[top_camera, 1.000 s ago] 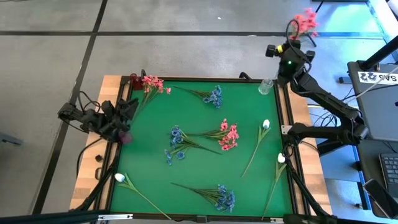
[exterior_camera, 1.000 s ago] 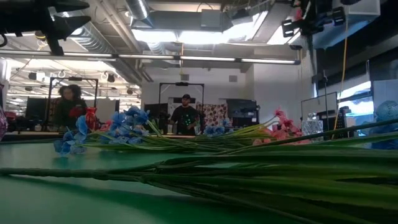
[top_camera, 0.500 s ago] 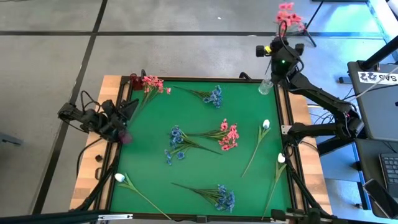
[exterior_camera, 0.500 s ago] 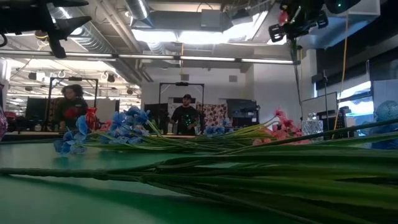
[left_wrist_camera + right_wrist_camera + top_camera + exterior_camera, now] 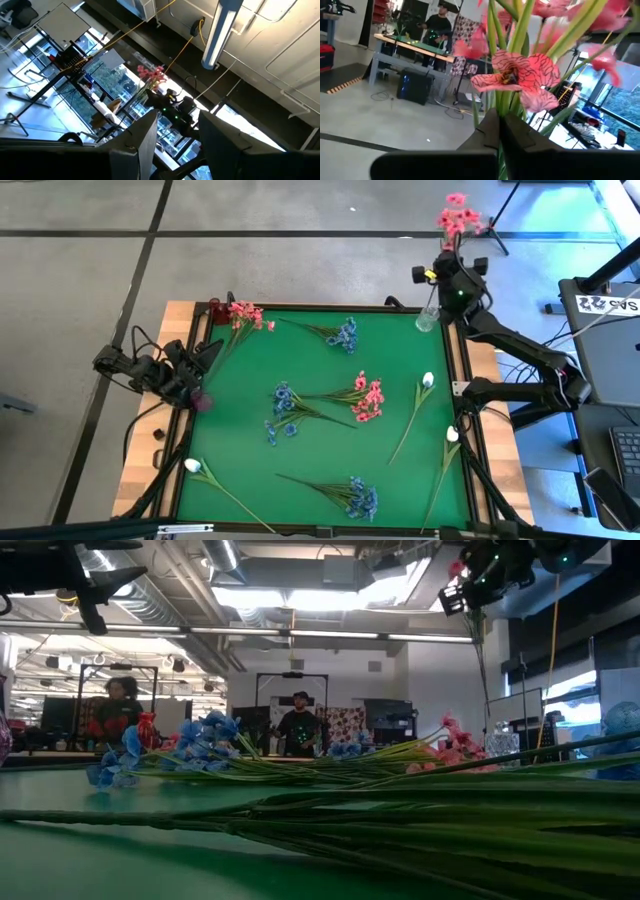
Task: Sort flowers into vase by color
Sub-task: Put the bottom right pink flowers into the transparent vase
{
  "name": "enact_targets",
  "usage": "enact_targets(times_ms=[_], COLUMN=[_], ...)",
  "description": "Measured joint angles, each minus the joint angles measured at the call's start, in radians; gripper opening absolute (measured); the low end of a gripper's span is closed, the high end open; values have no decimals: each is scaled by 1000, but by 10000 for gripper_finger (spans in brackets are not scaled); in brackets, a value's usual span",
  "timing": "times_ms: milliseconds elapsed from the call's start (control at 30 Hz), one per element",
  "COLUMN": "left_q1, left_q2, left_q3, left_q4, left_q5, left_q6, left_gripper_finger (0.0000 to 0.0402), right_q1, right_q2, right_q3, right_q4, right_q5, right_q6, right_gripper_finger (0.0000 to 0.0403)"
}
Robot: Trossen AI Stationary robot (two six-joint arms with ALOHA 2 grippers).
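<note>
My right gripper (image 5: 449, 268) is raised over the table's far right corner and is shut on a pink sprig (image 5: 458, 215). A clear vase (image 5: 428, 318) stands right below it. My left gripper (image 5: 205, 352) waits open at the table's left edge, touching nothing. Lying flat on the green mat are blue sprigs (image 5: 345, 333) (image 5: 285, 405) (image 5: 358, 497), a pink sprig (image 5: 365, 395) and white buds (image 5: 427, 380) (image 5: 452, 434) (image 5: 193, 465). Another pink sprig (image 5: 245, 315) lies by a red vase (image 5: 215, 310) at the far left corner. My right gripper (image 5: 499, 117) pinches the pink sprig's green stems (image 5: 506, 102) just under the blooms (image 5: 512, 75). The blooms stand above the fingers. The thin stem (image 5: 481, 660) hangs below, clear of the table, down toward the clear vase (image 5: 500, 745); whether its end is inside I cannot tell.
A dark purple vase (image 5: 203, 398) stands at the mat's left edge beside my left gripper. A wooden rim (image 5: 140, 470) and black frame surround the mat. People (image 5: 298, 725) stand in the room behind. Bare mat lies between the sprigs near the left side.
My right gripper has carried the pink sprig a little toward the table's left, ending above the clear vase. The sprig has swung with it, its blooms moving left too. The left arm has kept still.
</note>
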Motion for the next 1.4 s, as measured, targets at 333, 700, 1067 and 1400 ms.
enact_targets(times_ms=[333, 700, 1067, 1400], left_q1=[0, 0, 0, 0], left_q2=[0, 0, 0, 0], left_q3=[0, 0, 1, 1], left_q4=[0, 0, -1, -2], left_q5=[0, 0, -5, -3], left_q6=[-2, -2, 0, -14], left_gripper_finger=[141, 141, 141, 141], right_q1=[0, 0, 62, 59], right_q2=[-16, -16, -64, -65], right_q3=[0, -57, -58, -59], right_q4=[-14, -9, -29, -29], right_q5=[-23, 0, 54, 43], right_q6=[10, 47, 9, -6], right_gripper_finger=[2, 2, 2, 2])
